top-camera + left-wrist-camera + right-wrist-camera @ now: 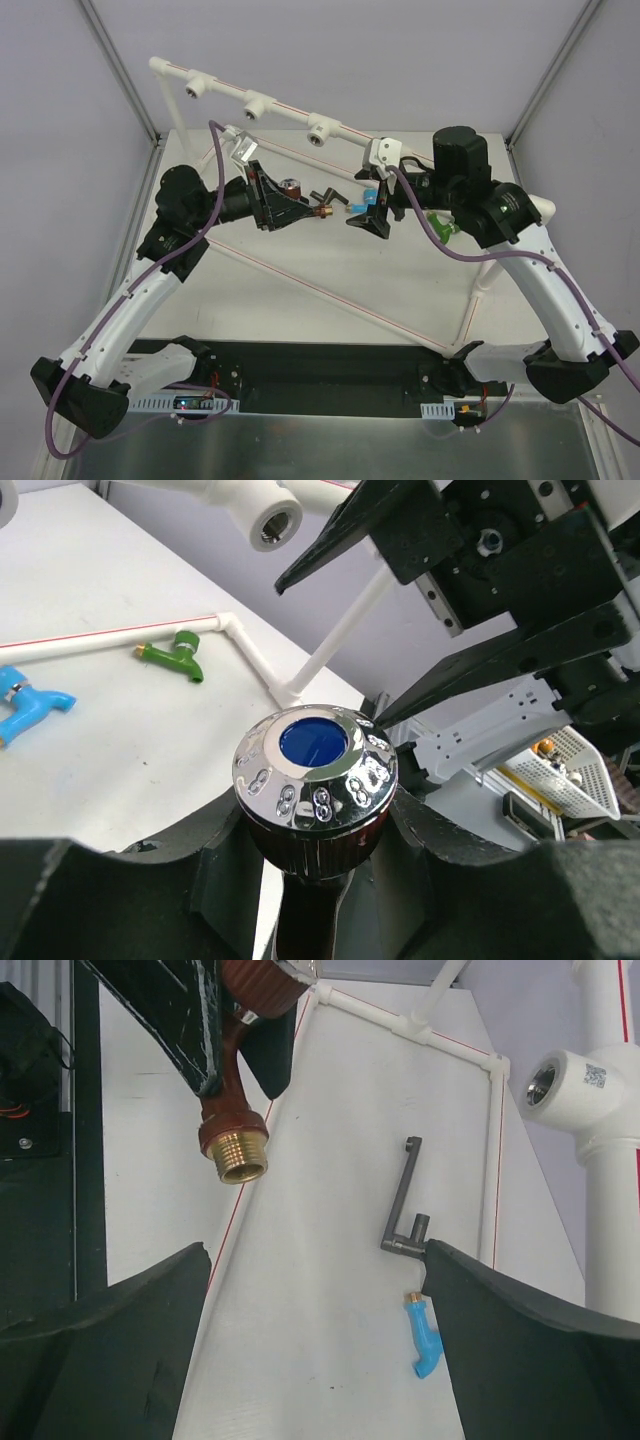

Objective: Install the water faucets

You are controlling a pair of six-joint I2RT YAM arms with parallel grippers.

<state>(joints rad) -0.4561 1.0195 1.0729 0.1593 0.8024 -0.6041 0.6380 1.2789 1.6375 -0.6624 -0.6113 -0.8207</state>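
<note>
Gripping the red-brown tap with the shiny chrome, blue-centred knob [315,770], the left claw [305,208] is clenched on its body and holds it clear of the white table [330,270], brass thread pointing down toward the right claw [315,1330], which hangs spread and empty close by. The step looks like handing this tap over to the right claw; next that claw needs to close on it before the left lets go. A blue tap [420,1332], a grey cranked lever [400,1210] and a green tap [175,655] lie on the table.
</note>
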